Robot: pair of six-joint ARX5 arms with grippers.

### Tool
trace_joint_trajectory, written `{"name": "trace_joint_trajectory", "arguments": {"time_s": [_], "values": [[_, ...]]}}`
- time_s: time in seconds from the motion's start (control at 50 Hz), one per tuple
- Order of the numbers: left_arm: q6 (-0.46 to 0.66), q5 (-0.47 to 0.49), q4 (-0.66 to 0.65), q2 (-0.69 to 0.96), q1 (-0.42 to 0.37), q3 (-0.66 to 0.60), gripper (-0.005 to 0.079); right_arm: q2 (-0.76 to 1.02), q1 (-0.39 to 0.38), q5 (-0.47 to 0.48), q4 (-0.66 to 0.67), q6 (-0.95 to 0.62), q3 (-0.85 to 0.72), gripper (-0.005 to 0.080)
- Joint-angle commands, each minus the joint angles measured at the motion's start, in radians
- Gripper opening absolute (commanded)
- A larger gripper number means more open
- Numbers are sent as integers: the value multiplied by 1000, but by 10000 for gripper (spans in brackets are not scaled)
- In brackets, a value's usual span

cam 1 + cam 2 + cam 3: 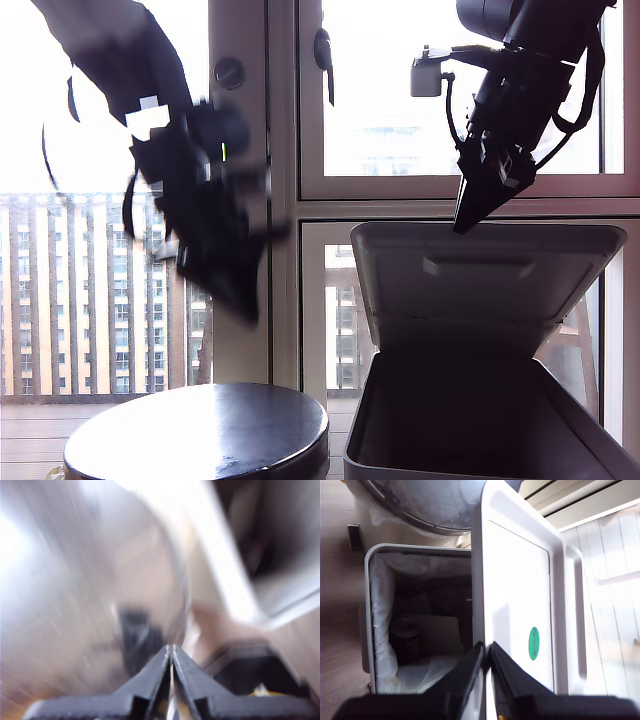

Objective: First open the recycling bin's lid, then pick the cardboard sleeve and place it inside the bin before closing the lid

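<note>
The recycling bin (400, 445) stands at the exterior view's lower right with its lid (480, 290) raised upright. My second gripper (463, 222) is shut, its tips against the lid's upper edge (479, 580); a green mark (533, 643) shows on the lid. Inside the bin (368, 605) a pale flat cardboard piece (437, 635) lies beside a dark can; I cannot tell whether it is the cardboard sleeve. My first gripper (245, 300) is motion-blurred above the round table at the exterior view's left. It is shut (171, 650) with nothing between its fingers.
A round dark glossy table (200, 430) stands left of the bin in the exterior view. Window frames and a balcony railing lie behind. A white liner (382, 630) lines the bin.
</note>
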Motion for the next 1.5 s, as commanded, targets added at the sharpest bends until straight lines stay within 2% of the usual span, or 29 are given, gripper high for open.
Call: {"name": "trace_joint_trajectory", "arguments": {"time_s": [0.0, 0.38, 0.86, 0.92, 1.02, 1.14, 1.26, 1.36, 1.38, 1.48], "values": [[10, 0, 5, -52, -5, -5, -21, -8, -10, -6, -10, 0, 23, -13], [9, 21, -6, -256, -5, -5, -21, 65, -11, -54, -89, 1, 23, -13], [10, 71, -61, -289, -5, -12, -21, 216, -7, -112, -119, 5, 23, -10], [9, 77, -68, -289, -5, -12, -21, 229, -7, -134, -124, 5, 23, 41], [9, 83, -77, -289, -5, -13, -21, 240, -7, -136, -130, 5, 23, 176], [9, 99, -79, -291, -5, -13, -21, 240, -7, -136, -143, 11, 23, 202], [9, 109, -84, -296, -5, -13, -21, 240, -7, -128, -173, 19, 23, 184], [10, 109, -89, -305, -5, -13, -21, 238, -7, -129, -187, 80, 23, -24], [10, 110, -89, -308, -5, -13, -21, 238, -7, -130, -191, 90, 23, -4], [10, 110, -92, -322, -5, -14, -21, 231, -7, -137, -188, 226, 23, -13]]}}
